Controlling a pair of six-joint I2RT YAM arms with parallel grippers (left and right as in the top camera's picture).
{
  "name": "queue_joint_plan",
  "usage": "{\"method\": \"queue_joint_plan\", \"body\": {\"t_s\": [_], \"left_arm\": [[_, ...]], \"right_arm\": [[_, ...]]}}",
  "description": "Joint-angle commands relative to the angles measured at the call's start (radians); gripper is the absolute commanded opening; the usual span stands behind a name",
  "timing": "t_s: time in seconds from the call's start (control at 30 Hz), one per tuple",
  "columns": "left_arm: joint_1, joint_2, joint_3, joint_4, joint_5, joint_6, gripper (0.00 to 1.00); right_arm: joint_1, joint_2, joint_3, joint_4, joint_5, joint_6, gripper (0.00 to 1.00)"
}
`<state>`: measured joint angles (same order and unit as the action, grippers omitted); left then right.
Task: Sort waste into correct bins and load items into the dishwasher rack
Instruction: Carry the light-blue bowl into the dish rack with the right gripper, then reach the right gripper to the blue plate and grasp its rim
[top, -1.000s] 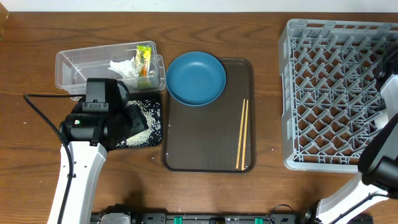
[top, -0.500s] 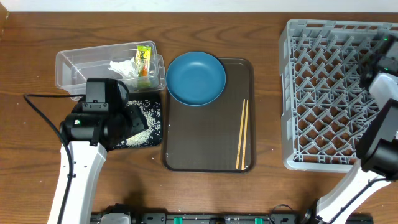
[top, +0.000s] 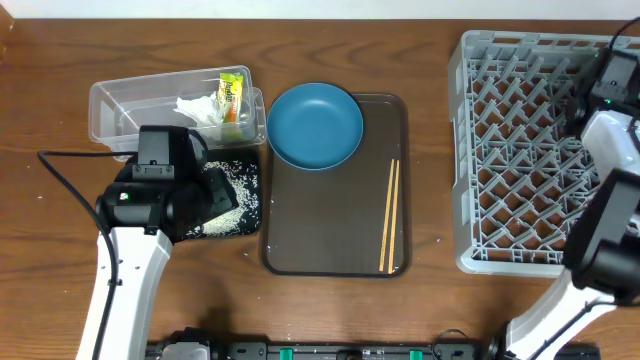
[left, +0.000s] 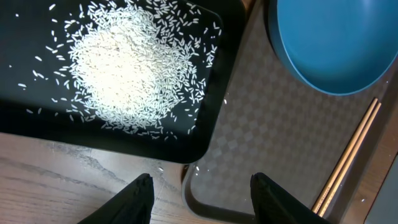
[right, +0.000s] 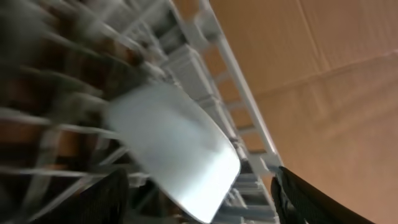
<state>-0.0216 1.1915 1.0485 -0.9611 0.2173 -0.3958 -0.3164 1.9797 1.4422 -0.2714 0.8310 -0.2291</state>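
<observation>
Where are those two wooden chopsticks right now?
Overhead view: the chopsticks lie side by side near the brown tray's right edge, below and right of the blue bowl.

Robotics lab bench — wooden table (top: 40, 290), left arm (top: 128, 275), right arm (top: 612, 190), dishwasher rack (top: 520, 150).

Table (top: 60, 60), front = robot side. Rack (top: 520, 150): R end. Serving tray (top: 330, 230): ctr. Plate (top: 315, 125): on serving tray's rear-L corner, overhanging rim. Chopsticks (top: 388, 215): side by side on its R half. Tub (top: 130, 105): rear L; tissue (top: 198, 108) & wrapper (top: 232, 95) in its R end. Shallow tray (left: 37, 118): in front of tub, just L of serving tray; rice (left: 124, 62) in it. Bowl (right: 174, 146): in rack, by its wall.
</observation>
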Motion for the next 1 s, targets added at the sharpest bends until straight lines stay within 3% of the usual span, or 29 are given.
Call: {"method": "queue_joint_plan", "body": {"t_s": [0.0,0.1,0.3,0.37,0.47,0.63,0.9,0.97], "left_arm": [[0.004,0.005,0.002,0.001,-0.013,0.005,0.53],[0.004,0.005,0.002,0.001,-0.013,0.006,0.53],[0.004,0.005,0.002,0.001,-0.013,0.006,0.54],[0.005,0.005,0.002,0.001,-0.013,0.005,0.54],[0.004,0.005,0.002,0.001,-0.013,0.005,0.54],[0.004,0.005,0.002,0.001,-0.013,0.005,0.54],[0.004,0.005,0.002,0.000,-0.013,0.006,0.54],[0.004,0.005,0.002,0.000,-0.013,0.006,0.54]], "right_arm": [[0.049,-0.131,0.002,-0.038,-0.282,0.016,0.74],[0.094,-0.196,0.002,-0.115,-0.502,0.061,0.73],[0.225,-0.232,0.001,-0.219,-0.991,0.335,0.62],[0.281,-0.215,0.001,-0.219,-1.101,0.413,0.63],[0.374,-0.175,0.001,-0.219,-1.123,0.480,0.68],[0.523,-0.074,0.001,-0.199,-1.121,0.523,0.68],[0.700,0.090,0.001,-0.126,-1.001,0.689,0.64],[0.725,0.114,0.001,-0.121,-0.977,0.711,0.57]]}}
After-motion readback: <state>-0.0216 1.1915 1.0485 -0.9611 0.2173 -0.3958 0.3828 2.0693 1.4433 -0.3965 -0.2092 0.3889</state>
